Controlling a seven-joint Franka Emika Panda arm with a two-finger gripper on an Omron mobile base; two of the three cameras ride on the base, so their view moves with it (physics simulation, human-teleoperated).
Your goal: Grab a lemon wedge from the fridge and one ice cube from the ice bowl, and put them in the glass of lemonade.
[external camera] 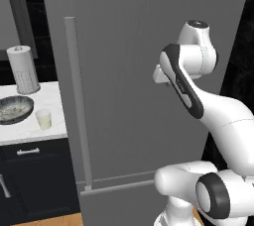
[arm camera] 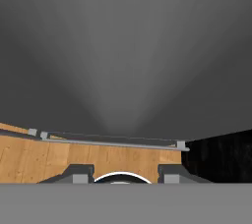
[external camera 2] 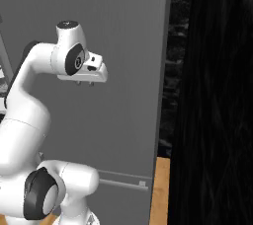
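Two fingers (external camera 2: 85,84) parted, holding nothing, just before closed fridge (external camera 2: 123,31), glass of lemonade (external camera: 43,119) well left.

On my left the white desk (external camera: 30,128) carries the ice bowl (external camera: 15,108), with the glass (external camera: 43,119) just beside it toward the fridge (external camera: 139,71), and the towel roll (external camera: 23,70) upright behind the bowl.

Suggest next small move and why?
Probably swing the end effector left toward the fridge's vertical bar handle: the door looks closed, the end effector hangs empty in front of the door, and the lemon wedge should be inside.
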